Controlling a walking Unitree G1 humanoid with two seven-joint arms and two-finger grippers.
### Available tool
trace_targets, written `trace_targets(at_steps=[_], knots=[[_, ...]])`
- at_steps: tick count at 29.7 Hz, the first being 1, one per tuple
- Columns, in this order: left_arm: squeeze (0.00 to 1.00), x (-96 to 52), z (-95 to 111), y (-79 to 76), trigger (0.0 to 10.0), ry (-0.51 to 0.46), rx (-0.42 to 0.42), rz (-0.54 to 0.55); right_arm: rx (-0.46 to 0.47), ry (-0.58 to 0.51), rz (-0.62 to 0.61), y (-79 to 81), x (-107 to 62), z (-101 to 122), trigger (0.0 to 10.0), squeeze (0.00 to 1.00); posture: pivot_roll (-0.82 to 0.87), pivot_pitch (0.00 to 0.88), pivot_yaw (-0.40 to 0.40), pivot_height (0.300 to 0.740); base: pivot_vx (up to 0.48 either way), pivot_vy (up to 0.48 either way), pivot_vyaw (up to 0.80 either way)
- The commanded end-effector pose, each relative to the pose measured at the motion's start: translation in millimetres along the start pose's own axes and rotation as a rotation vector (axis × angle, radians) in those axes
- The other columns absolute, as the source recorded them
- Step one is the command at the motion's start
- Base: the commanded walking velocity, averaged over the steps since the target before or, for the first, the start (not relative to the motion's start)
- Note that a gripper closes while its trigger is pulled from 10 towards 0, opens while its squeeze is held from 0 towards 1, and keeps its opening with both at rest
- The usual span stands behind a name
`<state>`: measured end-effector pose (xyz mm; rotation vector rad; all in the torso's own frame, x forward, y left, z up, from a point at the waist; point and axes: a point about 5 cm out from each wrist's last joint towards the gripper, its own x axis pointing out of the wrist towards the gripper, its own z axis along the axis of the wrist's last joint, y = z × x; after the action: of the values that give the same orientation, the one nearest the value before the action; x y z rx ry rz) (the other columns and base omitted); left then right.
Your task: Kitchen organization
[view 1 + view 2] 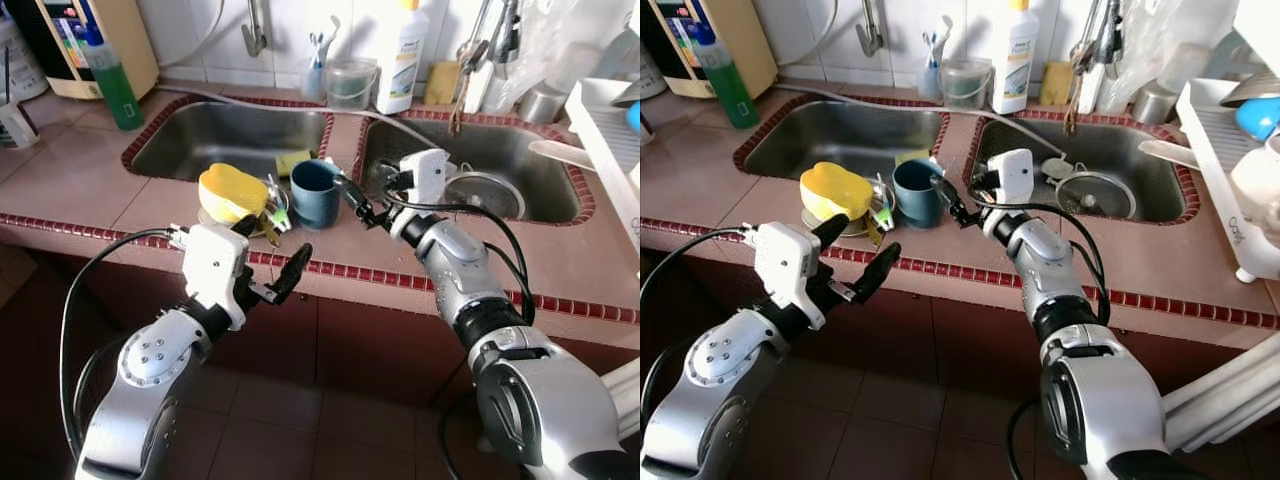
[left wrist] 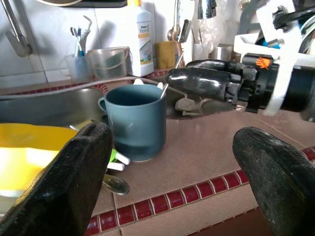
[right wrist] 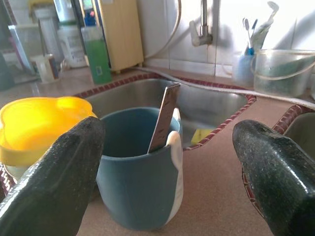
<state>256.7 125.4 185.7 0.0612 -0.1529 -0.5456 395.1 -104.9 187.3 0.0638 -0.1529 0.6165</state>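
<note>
Right gripper [image 1: 350,205] hovers with jaws wide beside the blue mug [image 1: 314,193] on the table, between the two sinks. Left gripper [image 1: 270,262] waits at the table edge, jaws wide. Best approach now: straddle the mug's wall squarely, avoid the utensil [image 3: 163,118] inside, close gently.

Tiled counter [image 1: 90,180] carries blue mug [image 1: 314,195], yellow bowl [image 1: 232,192].
</note>
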Motion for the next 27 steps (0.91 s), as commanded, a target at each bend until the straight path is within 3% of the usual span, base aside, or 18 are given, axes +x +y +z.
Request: trace_targets(at_steps=[1, 5, 6, 7, 9, 11, 27], knots=[[0.00, -5.4, 0.6, 0.8, 10.0, 0.015, 0.003, 0.017, -0.016, -0.013, 0.026, 3.6, 7.5, 9.5, 10.0, 0.00, 0.00, 0.137, 0.023, 0.740, 0.000, 0.000, 0.00], [0.00, -7.8, 0.0, 0.0, 10.0, 0.021, 0.001, 0.023, -0.018, -0.019, 0.037, 5.5, 10.4, 12.9, 10.0, 0.00, 0.00, 0.139, 0.019, 0.740, 0.000, 0.000, 0.00], [0.00, -8.6, 0.0, -1.1, 10.0, 0.021, -0.002, 0.025, -0.025, -0.022, 0.045, 6.5, 12.0, 15.2, 6.4, 0.00, 0.01, 0.139, 0.017, 0.740, 0.000, 0.000, 0.00], [0.00, -8.6, 0.0, -1.1, 10.0, 0.021, -0.002, 0.025, -0.025, -0.022, 0.045, 6.5, 12.0, 15.2, 6.4, 0.00, 0.01, 0.139, 0.017, 0.740, 0.000, 0.000, 0.00], [0.00, -9.1, 0.2, -1.9, 10.0, 0.023, -0.004, 0.034, -0.030, -0.028, 0.062, 8.9, 15.0, 18.8, 0.6, 0.00, 0.01, 0.139, 0.012, 0.740, 0.000, 0.000, 0.00], [0.00, -9.1, 0.5, -2.3, 10.0, 0.023, -0.006, 0.036, -0.029, -0.031, 0.075, 10.4, 16.3, 20.3, 0.0, 0.00, 0.01, 0.139, 0.011, 0.740, 0.000, 0.000, 0.00], [0.00, -9.1, 0.6, -2.7, 10.0, 0.027, -0.004, 0.044, -0.034, -0.042, 0.098, 13.9, 18.3, 22.0, 0.0, 0.00, 0.00, 0.135, 0.013, 0.740, 0.000, 0.000, 0.00]])
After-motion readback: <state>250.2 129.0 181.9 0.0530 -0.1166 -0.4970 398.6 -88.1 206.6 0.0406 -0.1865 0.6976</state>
